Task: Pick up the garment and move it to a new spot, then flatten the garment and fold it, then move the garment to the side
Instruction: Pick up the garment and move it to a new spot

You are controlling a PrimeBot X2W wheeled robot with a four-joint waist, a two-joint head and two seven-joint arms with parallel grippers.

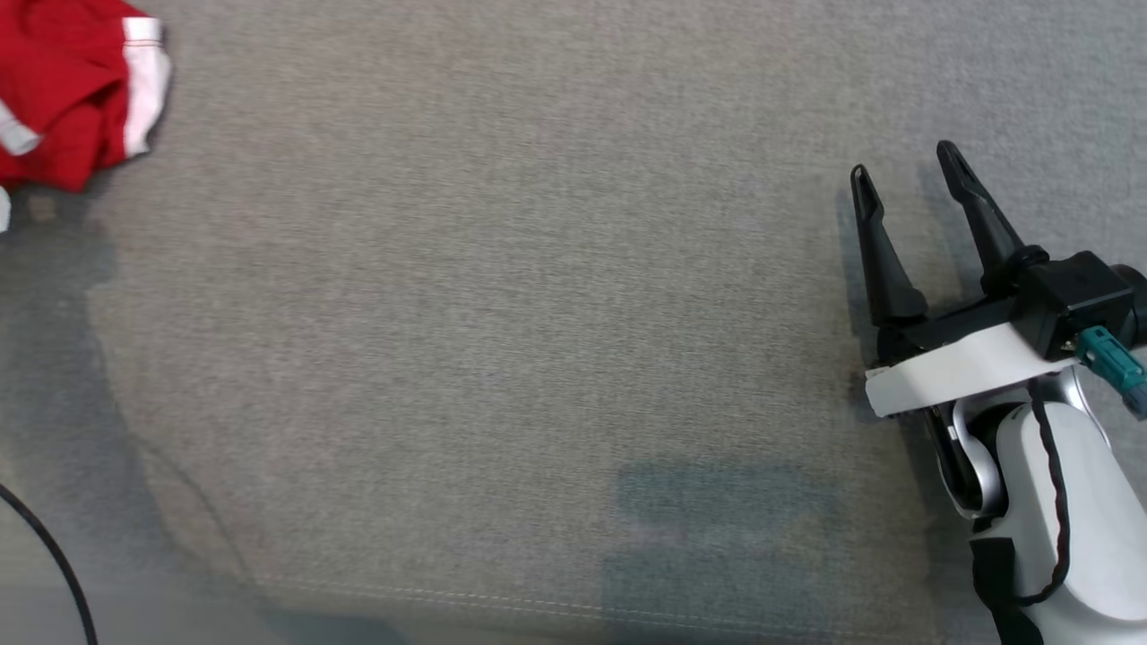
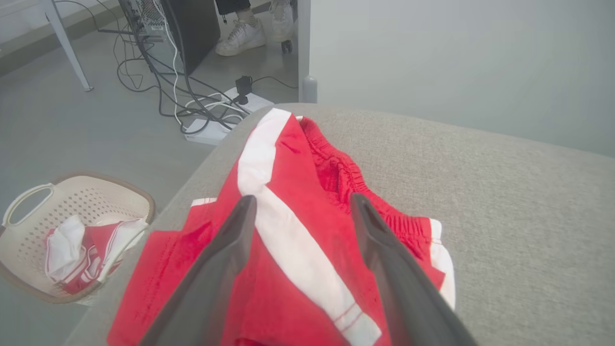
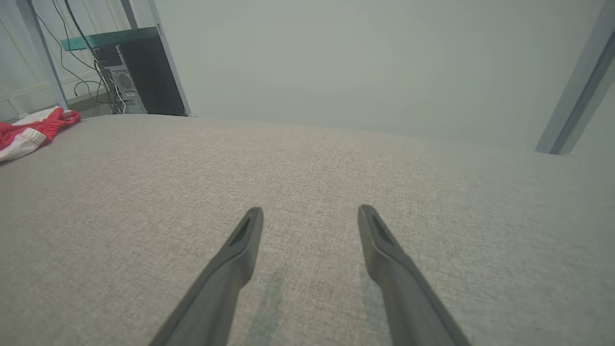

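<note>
Left end effector, jaws spread wide and holding nothing, hangs directly over the red-and-white garment. The garment lies crumpled at the far left corner of the grey cushion, its white stripe running roughly along the line of the fingers. Right end effector, equally wide and empty, sits well apart over bare cushion on the right side, with the garment far off to its left. The left arm is plainly the nearer, so a straight descent onto the cloth looks like the coming move.
</note>
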